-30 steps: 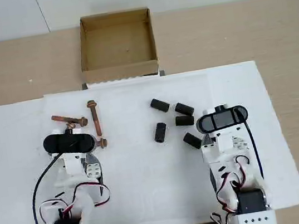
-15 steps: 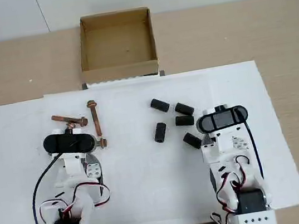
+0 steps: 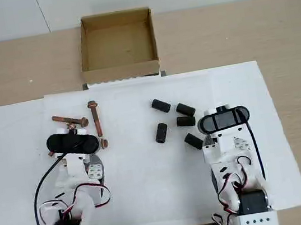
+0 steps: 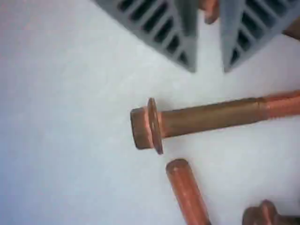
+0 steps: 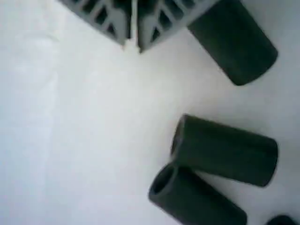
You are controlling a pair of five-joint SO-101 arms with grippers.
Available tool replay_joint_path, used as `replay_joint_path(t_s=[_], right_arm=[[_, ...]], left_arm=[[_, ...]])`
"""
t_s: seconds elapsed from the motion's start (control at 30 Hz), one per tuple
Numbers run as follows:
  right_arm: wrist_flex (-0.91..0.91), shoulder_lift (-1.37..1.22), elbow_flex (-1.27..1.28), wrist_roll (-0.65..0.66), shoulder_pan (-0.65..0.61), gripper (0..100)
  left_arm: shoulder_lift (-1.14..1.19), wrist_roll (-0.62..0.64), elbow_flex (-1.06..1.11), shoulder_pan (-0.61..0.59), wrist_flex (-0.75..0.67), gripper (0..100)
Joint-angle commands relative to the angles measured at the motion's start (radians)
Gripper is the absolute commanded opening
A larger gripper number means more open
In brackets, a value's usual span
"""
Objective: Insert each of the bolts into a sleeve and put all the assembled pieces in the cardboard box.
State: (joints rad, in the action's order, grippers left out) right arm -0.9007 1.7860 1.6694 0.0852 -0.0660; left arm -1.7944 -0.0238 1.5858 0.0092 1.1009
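Several copper bolts lie on the white paper at the left: one slanted (image 3: pixel 70 121), one upright in the view (image 3: pixel 95 119), and a head (image 3: pixel 104 143) poking out beside my left gripper (image 3: pixel 71 144). In the left wrist view its fingers (image 4: pixel 164 28) stand narrowly apart, with a copper bolt end (image 4: pixel 208 9) between them, over another bolt (image 4: pixel 197 122). Several black sleeves (image 3: pixel 161 133) lie at centre right. My right gripper (image 3: pixel 223 119) hovers beside the sleeve (image 3: pixel 193 140), shut and empty (image 5: pixel 132 47), near sleeves (image 5: pixel 225 150). The cardboard box (image 3: pixel 122 71) stands empty behind.
A white paper sheet (image 3: pixel 151 191) covers the wooden table under both arms. The box sits just past the paper's far edge. Bare paper lies between the two arms and between the bolts and the sleeves.
My left gripper has shifted slightly to the right and toward its base. The right arm, bolts and sleeves have not moved.
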Motion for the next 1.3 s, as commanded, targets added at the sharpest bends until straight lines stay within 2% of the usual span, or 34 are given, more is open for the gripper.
replay_joint_path(t_s=[0.0, 0.13, 0.37, 0.57, 0.8, 0.97, 1.13, 1.27], right_arm=[[0.012, 0.007, 0.015, -0.002, 0.001, 0.3], [0.012, 0.007, 0.015, -0.002, 0.001, 0.3], [0.012, 0.007, 0.015, -0.002, 0.001, 0.3], [0.012, 0.007, 0.015, -0.002, 0.001, 0.3], [0.012, 0.007, 0.015, -0.002, 0.001, 0.3], [0.012, 0.007, 0.015, -0.002, 0.001, 0.3], [0.012, 0.007, 0.015, -0.002, 0.001, 0.3], [0.012, 0.007, 0.015, -0.003, -0.002, 0.3]], left_arm=[[0.000, -0.009, -0.114, 0.005, -0.008, 13], [0.002, -0.009, -0.217, 0.005, 0.009, 14], [0.002, -0.009, -0.384, 0.058, 0.206, 14], [0.038, -0.011, -0.452, 0.061, 0.224, 14], [0.446, -0.006, -0.779, 0.026, 0.287, 14], [0.752, -0.005, -1.033, 0.025, 0.397, 14], [0.933, -0.006, -1.188, 0.025, 0.494, 14], [1.008, -0.006, -1.227, 0.031, 0.549, 14]])
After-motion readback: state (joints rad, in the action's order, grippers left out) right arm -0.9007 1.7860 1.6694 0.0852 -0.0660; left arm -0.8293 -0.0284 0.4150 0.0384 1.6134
